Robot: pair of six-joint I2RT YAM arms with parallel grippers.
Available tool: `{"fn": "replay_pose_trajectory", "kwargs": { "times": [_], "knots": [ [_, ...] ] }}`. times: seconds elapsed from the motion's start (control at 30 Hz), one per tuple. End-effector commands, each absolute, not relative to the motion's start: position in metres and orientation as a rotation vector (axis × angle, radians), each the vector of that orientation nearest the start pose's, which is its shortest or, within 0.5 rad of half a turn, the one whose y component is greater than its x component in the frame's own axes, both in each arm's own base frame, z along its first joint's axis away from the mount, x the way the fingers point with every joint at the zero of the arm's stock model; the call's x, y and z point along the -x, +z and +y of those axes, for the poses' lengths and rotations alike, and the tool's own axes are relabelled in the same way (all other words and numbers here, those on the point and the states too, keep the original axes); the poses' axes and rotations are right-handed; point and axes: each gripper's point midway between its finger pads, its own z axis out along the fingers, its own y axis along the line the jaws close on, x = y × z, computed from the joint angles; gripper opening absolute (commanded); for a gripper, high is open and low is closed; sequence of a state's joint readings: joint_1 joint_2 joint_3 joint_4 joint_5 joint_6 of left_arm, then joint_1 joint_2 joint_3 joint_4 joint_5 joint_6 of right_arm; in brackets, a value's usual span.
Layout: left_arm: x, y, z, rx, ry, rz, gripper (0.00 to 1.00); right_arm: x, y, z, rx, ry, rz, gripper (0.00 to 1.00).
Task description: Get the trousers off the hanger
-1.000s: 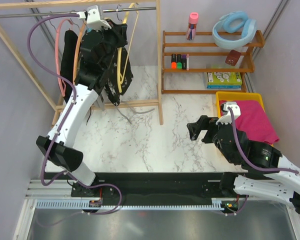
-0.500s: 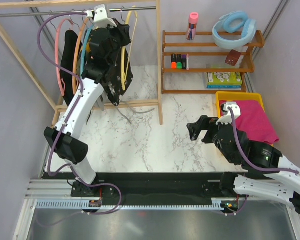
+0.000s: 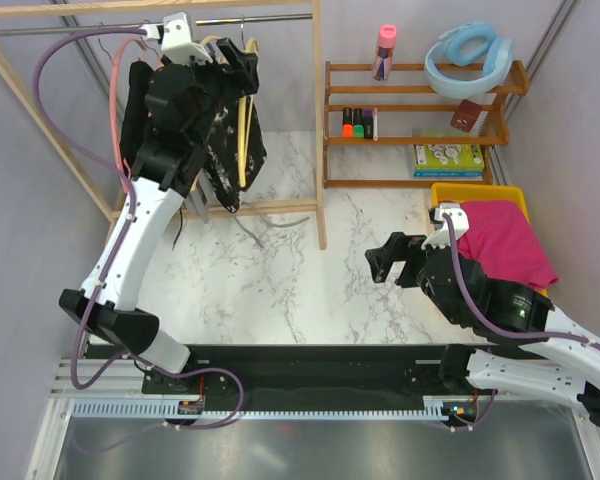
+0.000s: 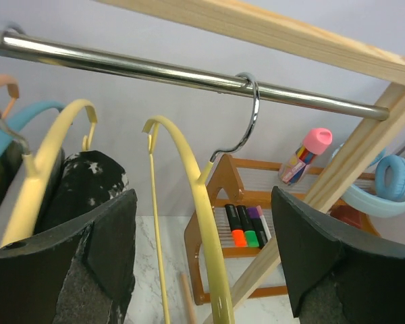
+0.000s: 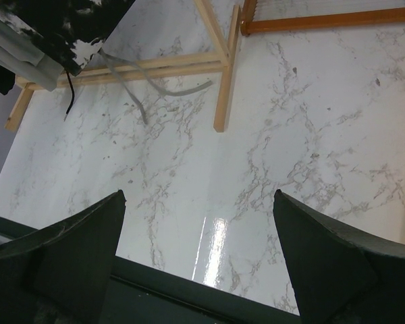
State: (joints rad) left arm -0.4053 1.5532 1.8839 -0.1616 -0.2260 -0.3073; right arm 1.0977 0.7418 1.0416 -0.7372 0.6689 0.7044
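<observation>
The magenta trousers lie folded in the yellow bin at the right. The pale-yellow hanger hangs bare by its metal hook from the steel rail; from above, the hanger shows beside the dark clothes. My left gripper is raised to the rail and open, with the hanger's arch between its fingers and touching neither. In the top view the left gripper sits by the hooks. My right gripper is open over the marble, empty, left of the bin; its wrist view shows mostly table.
A second pale-yellow hanger carries the black-and-white mottled garment. A pink hanger and a black garment hang further left. The wooden rack post stands mid-table, and a wooden shelf holds markers, a bottle and a blue ring.
My left gripper, shut in both earlier frames, now stands open, and its arm has swung a little to the left along the rail. The right gripper has edged slightly left.
</observation>
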Motion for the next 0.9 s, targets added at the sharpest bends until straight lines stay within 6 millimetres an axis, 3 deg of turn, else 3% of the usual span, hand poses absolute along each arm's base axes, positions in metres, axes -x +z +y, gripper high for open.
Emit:
{"fn": "replay_pose_trajectory", "kwargs": {
  "times": [0.0,0.13,0.23,0.3,0.33,0.37,0.4,0.43,0.47,0.5,0.53,0.57,0.6,0.67,0.7,0.77,0.8,0.87],
  "knots": [
    [-0.416,0.543,-0.144,0.072,-0.374,1.385,0.87,-0.184,0.301,0.176,-0.057,0.591,1.932,0.98],
    [-0.38,0.556,-0.13,0.062,-0.374,1.377,0.9,-0.183,0.299,0.174,-0.067,0.597,1.934,0.98],
    [-0.354,0.559,-0.133,0.02,-0.442,1.389,0.91,-0.182,0.293,0.174,-0.082,0.602,1.941,0.98],
    [-0.324,0.57,-0.132,-0.013,-0.499,1.364,0.92,-0.182,0.292,0.173,-0.111,0.631,1.929,0.98],
    [-0.316,0.557,-0.141,-0.051,-0.557,1.396,0.92,-0.182,0.283,0.173,-0.12,0.625,1.938,0.98],
    [-0.289,0.563,-0.136,-0.061,-0.596,1.369,0.92,-0.182,0.282,0.17,-0.147,0.639,1.926,0.98],
    [-0.283,0.537,-0.15,-0.1,-0.672,1.426,0.93,-0.182,0.272,0.17,-0.169,0.647,1.93,0.98],
    [-0.272,0.526,-0.153,-0.119,-0.714,1.442,0.93,-0.18,0.272,0.166,-0.198,0.669,1.913,0.98],
    [-0.243,0.53,-0.148,-0.131,-0.762,1.4,0.94,-0.18,0.269,0.164,-0.223,0.685,1.902,0.98],
    [-0.239,0.49,-0.161,-0.149,-0.84,1.486,0.95,-0.18,0.255,0.163,-0.249,0.69,1.903,0.98],
    [-0.227,0.477,-0.162,-0.152,-0.882,1.495,0.95,-0.178,0.256,0.158,-0.278,0.729,1.875,0.98],
    [-0.2,0.482,-0.158,-0.171,-0.942,1.426,0.96,-0.177,0.252,0.155,-0.298,0.75,1.863,0.98],
    [-0.191,0.44,-0.171,-0.201,-1.038,1.502,0.96,-0.176,0.236,0.155,-0.311,0.751,1.869,0.98],
    [-0.17,0.418,-0.175,-0.216,-1.127,1.498,0.97,-0.172,0.234,0.149,-0.382,0.837,1.822,0.98],
    [-0.149,0.394,-0.176,-0.228,-1.208,1.503,0.97,-0.172,0.216,0.148,-0.391,0.828,1.837,0.98],
    [-0.131,0.373,-0.176,-0.225,-1.28,1.492,0.97,-0.169,0.209,0.142,-0.451,0.877,1.815,0.98],
    [-0.117,0.353,-0.175,-0.221,-1.337,1.484,0.98,-0.169,0.191,0.143,-0.453,0.859,1.839,0.98],
    [-0.102,0.336,-0.174,-0.218,-1.396,1.465,0.98,-0.167,0.177,0.14,-0.502,0.871,1.849,0.98]
  ]
}}
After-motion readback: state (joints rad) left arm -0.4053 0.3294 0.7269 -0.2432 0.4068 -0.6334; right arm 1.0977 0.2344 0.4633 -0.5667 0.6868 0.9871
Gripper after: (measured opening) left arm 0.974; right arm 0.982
